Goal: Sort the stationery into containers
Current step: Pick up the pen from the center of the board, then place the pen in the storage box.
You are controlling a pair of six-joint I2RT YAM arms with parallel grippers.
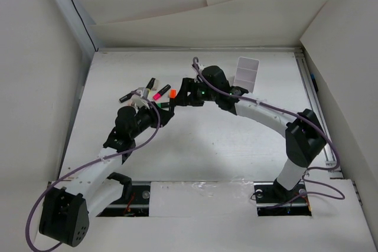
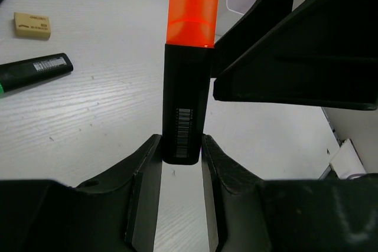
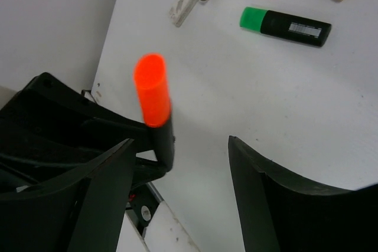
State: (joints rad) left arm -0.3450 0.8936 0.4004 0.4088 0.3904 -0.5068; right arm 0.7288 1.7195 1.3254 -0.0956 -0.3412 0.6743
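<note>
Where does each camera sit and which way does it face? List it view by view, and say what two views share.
Top external: fixed above and behind, looking down on the table; the left arm and right arm show, bases at the bottom.
Left wrist: on the left arm, looking along the left gripper, shut on the orange highlighter.
Right wrist: on the right arm, looking down past the open right gripper at the same highlighter.
Shared: both wrist views show the green highlighter and the eraser.
</note>
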